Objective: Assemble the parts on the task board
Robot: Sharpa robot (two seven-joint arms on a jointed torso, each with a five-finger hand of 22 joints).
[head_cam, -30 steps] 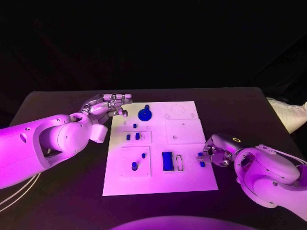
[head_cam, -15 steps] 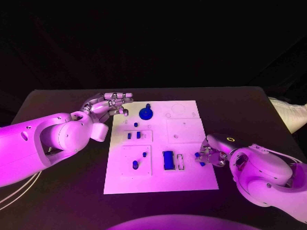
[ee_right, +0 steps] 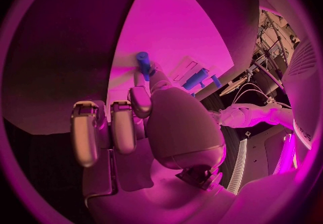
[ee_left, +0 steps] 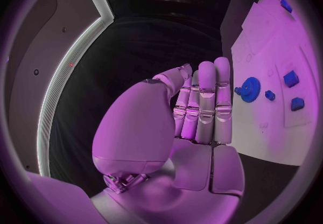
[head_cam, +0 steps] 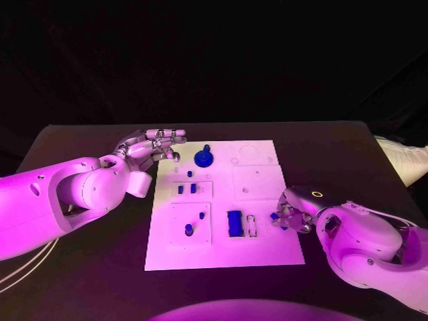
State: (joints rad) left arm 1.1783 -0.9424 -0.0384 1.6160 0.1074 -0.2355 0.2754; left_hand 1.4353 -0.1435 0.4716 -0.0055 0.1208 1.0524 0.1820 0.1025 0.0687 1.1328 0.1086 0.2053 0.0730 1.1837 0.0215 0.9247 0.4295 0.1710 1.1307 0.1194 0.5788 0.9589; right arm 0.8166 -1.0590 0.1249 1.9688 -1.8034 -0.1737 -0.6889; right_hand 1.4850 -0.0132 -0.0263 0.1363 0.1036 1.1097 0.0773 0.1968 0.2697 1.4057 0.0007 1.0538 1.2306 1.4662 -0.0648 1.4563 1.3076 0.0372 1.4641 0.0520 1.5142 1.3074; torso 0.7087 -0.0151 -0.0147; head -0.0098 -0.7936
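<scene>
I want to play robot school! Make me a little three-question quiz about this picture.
1. True or false: the right hand holds a small blue part in its fingers.
2. What sits closest to the left hand? A) the blue gear B) the long blue block C) the white bag
3. Fill in: the task board lies on a ___ table.

Key: 1 true; 2 A; 3 black.

The task board (head_cam: 262,194) looks smooth and matt, the table (head_cam: 89,281) dull, the right robot hand (head_cam: 291,215) glossy metal.
</scene>
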